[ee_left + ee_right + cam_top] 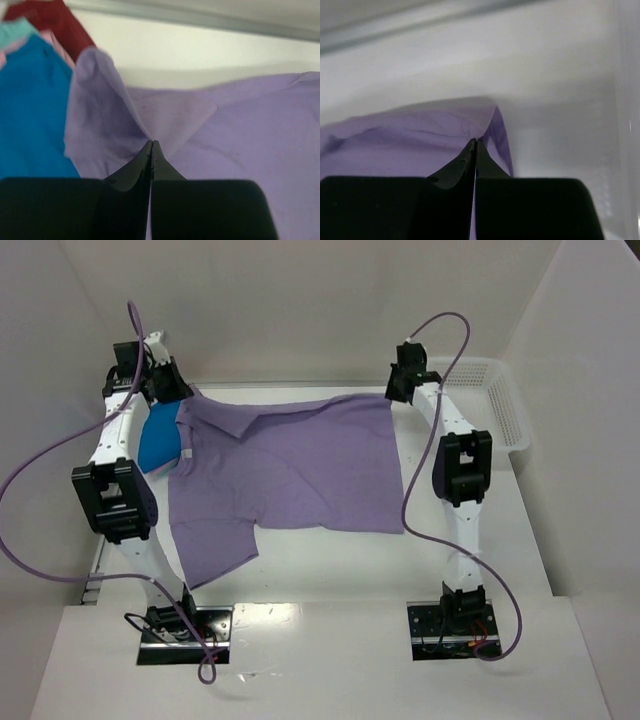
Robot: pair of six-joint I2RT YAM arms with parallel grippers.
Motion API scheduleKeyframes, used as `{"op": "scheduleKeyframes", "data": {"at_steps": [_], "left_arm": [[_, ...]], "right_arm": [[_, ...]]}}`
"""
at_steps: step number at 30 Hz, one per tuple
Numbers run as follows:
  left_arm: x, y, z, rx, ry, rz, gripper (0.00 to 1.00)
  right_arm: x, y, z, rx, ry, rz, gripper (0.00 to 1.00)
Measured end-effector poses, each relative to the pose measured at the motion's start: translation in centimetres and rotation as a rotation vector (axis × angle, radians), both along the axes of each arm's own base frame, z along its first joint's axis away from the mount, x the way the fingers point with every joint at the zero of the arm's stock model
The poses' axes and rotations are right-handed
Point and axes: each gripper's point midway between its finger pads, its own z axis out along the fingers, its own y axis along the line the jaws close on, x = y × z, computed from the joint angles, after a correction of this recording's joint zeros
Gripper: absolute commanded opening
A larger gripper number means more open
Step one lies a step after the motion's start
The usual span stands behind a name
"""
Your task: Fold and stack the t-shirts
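Note:
The lavender-purple t-shirt (290,475) lies spread on the white table, its far edge lifted. My left gripper (172,392) is shut on the shirt's far left corner; in the left wrist view the cloth (210,130) puckers at the closed tips (152,144). My right gripper (400,390) is shut on the far right corner; the right wrist view shows the cloth (410,145) pinched at the tips (474,141). Folded shirts sit at the far left: a blue one (158,440) (30,110), with pink (55,45) and red (60,22) ones under it.
A white mesh basket (490,400) stands at the back right of the table. White walls close in the far and side edges. One sleeve (215,550) of the purple shirt hangs toward the near left, close to the left arm.

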Motion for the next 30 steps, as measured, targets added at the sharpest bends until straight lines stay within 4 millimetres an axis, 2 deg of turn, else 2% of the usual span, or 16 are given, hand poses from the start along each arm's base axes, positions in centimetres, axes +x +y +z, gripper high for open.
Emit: {"op": "scheduleKeyframes", "data": {"at_steps": [2,3,7,14,19,24,30], "left_arm": [[-1.8,-0.4,-1.0,-0.017,0.043,-0.004,0.0],[-2.6,-0.7,-1.3,-0.025,0.057,-0.008,0.0],[-5.4,-1.3,-1.8,-0.062,0.091,-0.006,0.0],[-8.5,-2.4,-0.8,-0.091,0.083,-0.027,0.0],[-9.2,-2.9,-0.4,-0.106,0.079,-0.043,0.0],[-11.1,-3.6,-1.2,-0.12,0.107,-0.051,0.0],[-12.7,-4.1,-3.1,-0.144,0.168,-0.058,0.0]], "right_arm": [[-3.4,-0.5,-1.2,-0.012,0.08,0.0,0.0],[-4.4,-0.6,-1.5,-0.013,0.098,0.001,0.0],[-7.0,-0.8,-1.6,-0.008,0.126,0.006,0.0],[-9.8,-0.6,-2.1,0.015,0.145,0.023,0.0],[-11.4,-0.4,-2.3,0.024,0.157,0.038,0.0],[-13.4,-0.3,-3.5,0.034,0.193,0.046,0.0],[-14.5,0.0,-5.1,0.036,0.229,0.051,0.0]]}}
